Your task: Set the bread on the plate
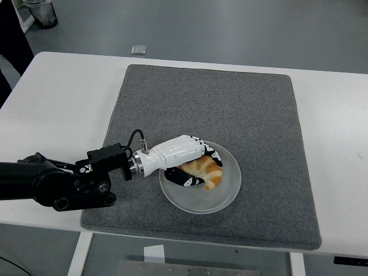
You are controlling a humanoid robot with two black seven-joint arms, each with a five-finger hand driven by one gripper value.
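My left robot hand (185, 162), white-shelled with black fingers, reaches in from the lower left of the frame over the round translucent grey plate (225, 195). Its fingers are curled around the golden-brown croissant-shaped bread (205, 170), the thumb side beneath and the knuckles above. The bread sits low over the middle of the plate; I cannot tell whether it rests on the surface. The plate lies on the dark grey felt mat (230, 98), in the lower centre of the frame, and the mat covers much of the white desk (63, 98).
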